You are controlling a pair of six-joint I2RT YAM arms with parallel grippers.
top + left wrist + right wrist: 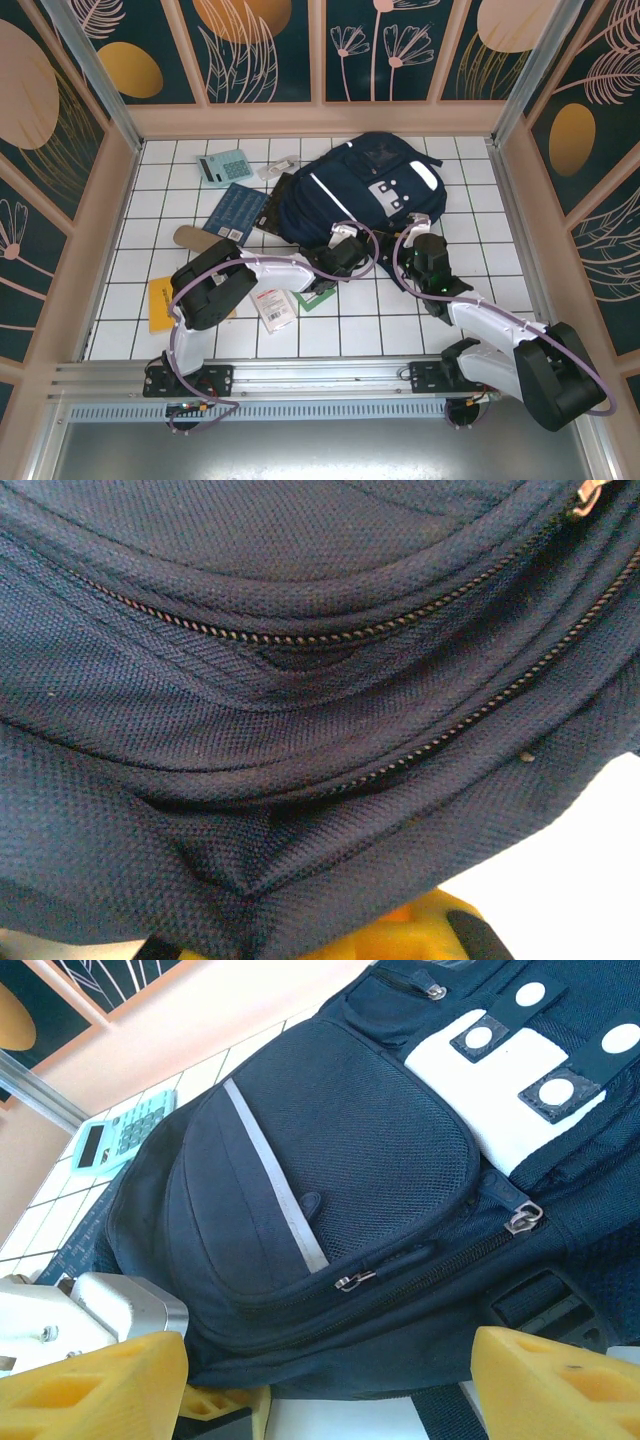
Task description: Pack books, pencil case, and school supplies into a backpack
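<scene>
The backpack [370,190], navy woven fabric with a mesh pocket and closed zips, lies mid-table toward the far wall. The left gripper [343,250] is clenched on a fold at its near edge. The right gripper [330,1400] gapes beside it. The books [235,210], calculator [224,166] and pencil case [195,240] lie to the left on open tiles.

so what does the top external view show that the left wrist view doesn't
From top external: the layout, with the teal calculator, dark blue book, tan pencil case, orange-yellow book and white-and-red pack lying left of the backpack. From left wrist: close detail, two zipper lines running across folded navy fabric. Shared: that backpack.
</scene>
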